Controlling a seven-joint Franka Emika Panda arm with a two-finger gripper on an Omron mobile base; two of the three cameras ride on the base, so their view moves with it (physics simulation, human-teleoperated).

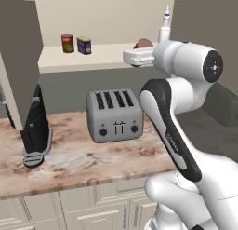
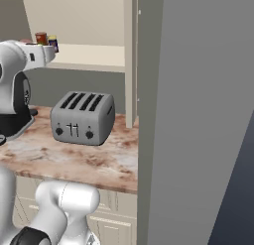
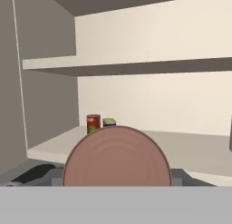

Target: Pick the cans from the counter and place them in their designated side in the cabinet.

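I saw both cans standing upright on the cabinet's pale shelf (image 1: 107,54), off to the left of the gripper (image 1: 133,57) and ahead of it in the hand view. The red-brown can (image 1: 68,43) carried a green label patch. The blue can (image 1: 84,45) with a yellow top stood just beside it, on the side nearer the gripper.

A round reddish-brown disc (image 3: 117,157) sat right at the gripper between the fingers. I could not tell whether they were clamped on it or standing free.

A tall white squeeze bottle (image 1: 164,29) rose just behind the gripper. Below it, a grey four-slot toaster (image 1: 115,115) stood on the pinkish marbled counter (image 1: 79,164), with cream drawer fronts (image 1: 93,210) underneath. The grey-brown cabinet door (image 1: 18,52) hung open far to the left, above a dark appliance (image 1: 36,131).
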